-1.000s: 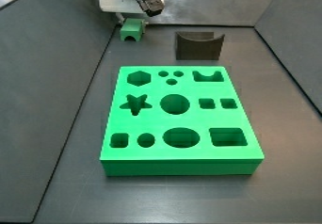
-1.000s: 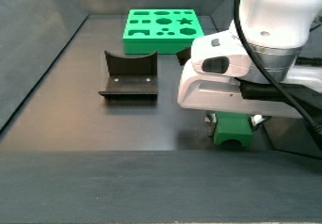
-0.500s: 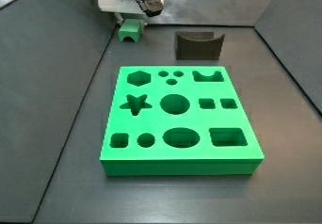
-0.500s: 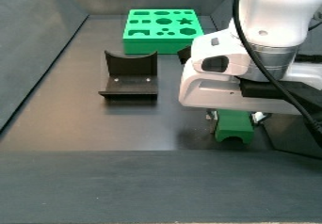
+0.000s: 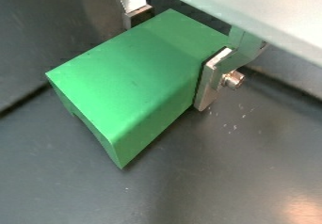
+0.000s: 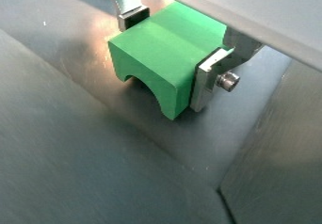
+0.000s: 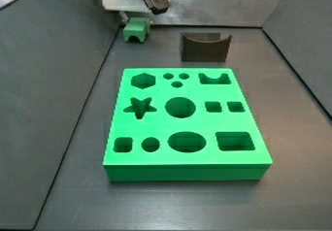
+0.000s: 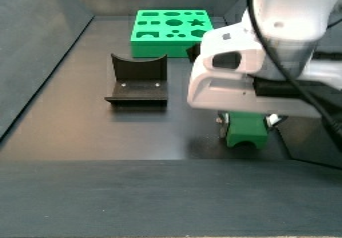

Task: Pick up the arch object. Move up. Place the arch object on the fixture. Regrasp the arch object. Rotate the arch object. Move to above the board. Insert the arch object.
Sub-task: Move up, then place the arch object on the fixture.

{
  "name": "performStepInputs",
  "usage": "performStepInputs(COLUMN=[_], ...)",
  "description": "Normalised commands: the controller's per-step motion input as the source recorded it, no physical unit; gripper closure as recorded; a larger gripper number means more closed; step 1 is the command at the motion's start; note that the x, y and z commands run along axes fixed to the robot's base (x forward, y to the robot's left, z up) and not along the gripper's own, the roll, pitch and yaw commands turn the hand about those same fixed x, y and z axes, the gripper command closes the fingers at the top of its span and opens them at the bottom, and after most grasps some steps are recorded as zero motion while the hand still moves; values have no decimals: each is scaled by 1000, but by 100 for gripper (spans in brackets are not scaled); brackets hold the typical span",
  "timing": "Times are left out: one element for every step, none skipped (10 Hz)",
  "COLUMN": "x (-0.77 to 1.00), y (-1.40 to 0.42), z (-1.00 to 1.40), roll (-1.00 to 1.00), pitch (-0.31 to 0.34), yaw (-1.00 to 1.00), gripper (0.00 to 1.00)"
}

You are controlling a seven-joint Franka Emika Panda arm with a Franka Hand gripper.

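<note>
My hand (image 6: 169,51) is clamped on the arch block (image 6: 168,55), its plates on opposite faces, the block low over the counter (image 6: 75,143). The fixture (image 8: 136,80) stands well apart. A shallow grip could let the block twist as I lift.

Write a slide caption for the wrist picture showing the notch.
Gripper clamps the green arch object, notch facing the dark floor.
</note>
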Motion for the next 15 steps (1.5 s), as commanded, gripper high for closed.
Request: performStepInputs(x=[-35,-28,-25,-17,0,3,-10,-15,-18,-24,-25,-30,-24,-15,-6], y=[-41,-21,-12,-1,0,1,-1,1,3,5,7,7,8,11,10], z=[699,533,439,192,1000,1000,1000,1000,1000,1000,1000,977,821,612,456], roll=[-5,10,15,30,0,11,12,22,29,39,45,53,59,66,66], pitch=[26,30,40,57,0,1,20,33,43,56,59,71,77,90,102], yaw=[32,27,23,12,0,-4,-6,-9,-10,-9,-9,-6,-2,2,8], gripper=[100,100,100,100,100,100,100,100,100,100,100,100,100,100,100])
